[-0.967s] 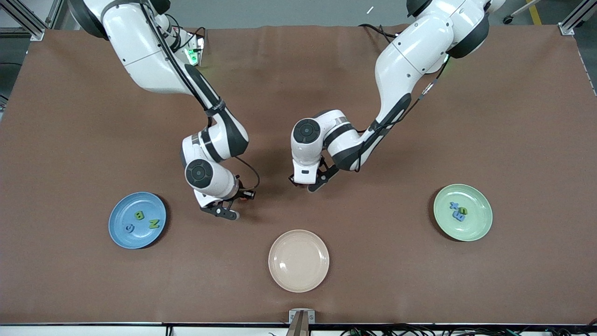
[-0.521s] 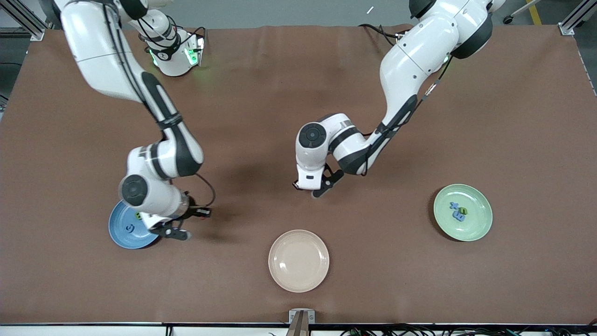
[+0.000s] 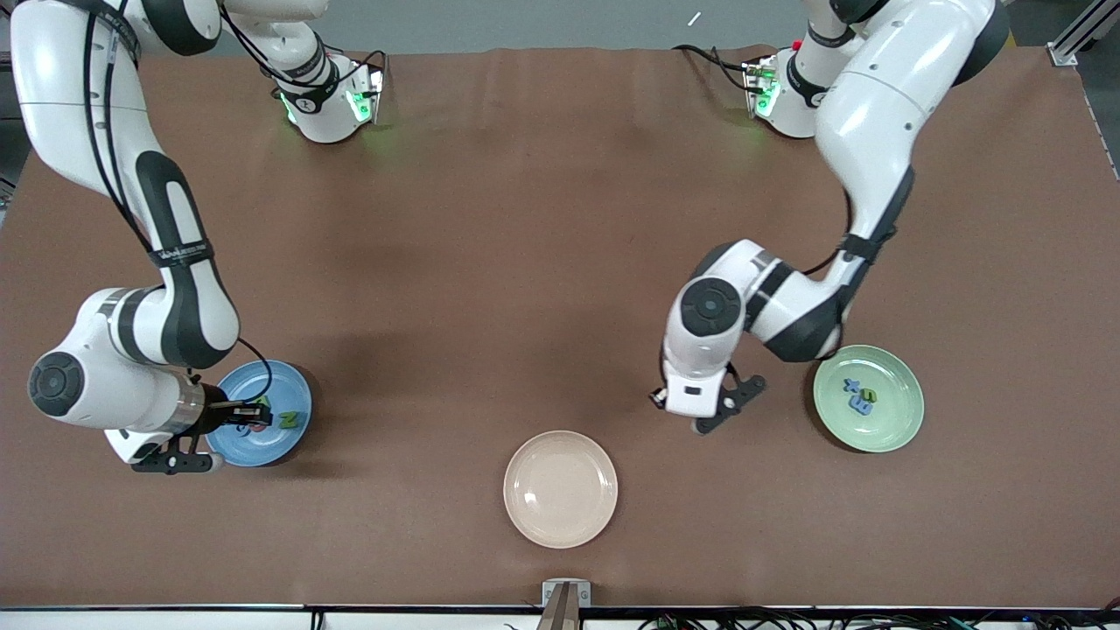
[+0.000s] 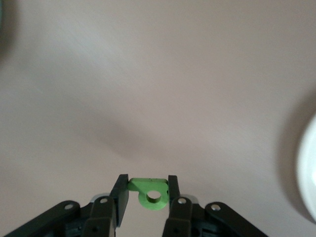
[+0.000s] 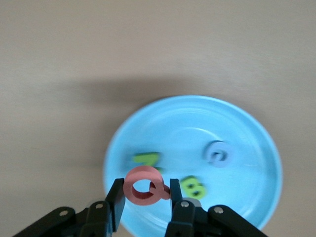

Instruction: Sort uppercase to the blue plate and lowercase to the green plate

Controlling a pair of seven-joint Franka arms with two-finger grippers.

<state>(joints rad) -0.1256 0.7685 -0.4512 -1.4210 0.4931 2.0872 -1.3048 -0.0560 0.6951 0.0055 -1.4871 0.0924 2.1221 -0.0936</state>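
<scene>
My right gripper (image 5: 146,186) is shut on a red Q (image 5: 144,185) and hangs over the edge of the blue plate (image 5: 197,118). A green N (image 5: 146,159), a green B (image 5: 193,186) and a blue C-like ring (image 5: 217,153) lie on that plate. In the front view the right gripper (image 3: 254,418) covers part of the blue plate (image 3: 289,385). My left gripper (image 4: 148,182) is shut on a green lowercase a (image 4: 150,190). It hangs over bare table beside the green plate (image 3: 901,420), which holds a blue x (image 3: 850,384) and two more small letters. From the front, the left gripper (image 3: 696,422) hides the a.
An empty cream plate (image 3: 560,488) sits near the table's front edge, between the two coloured plates; its rim shows in the left wrist view as the cream plate (image 4: 308,173). Both arms' bases stand along the table's back edge.
The right arm swung from the table's middle to over the blue plate, carrying the red Q. The left gripper left the middle with the green a and moved toward the green plate.
</scene>
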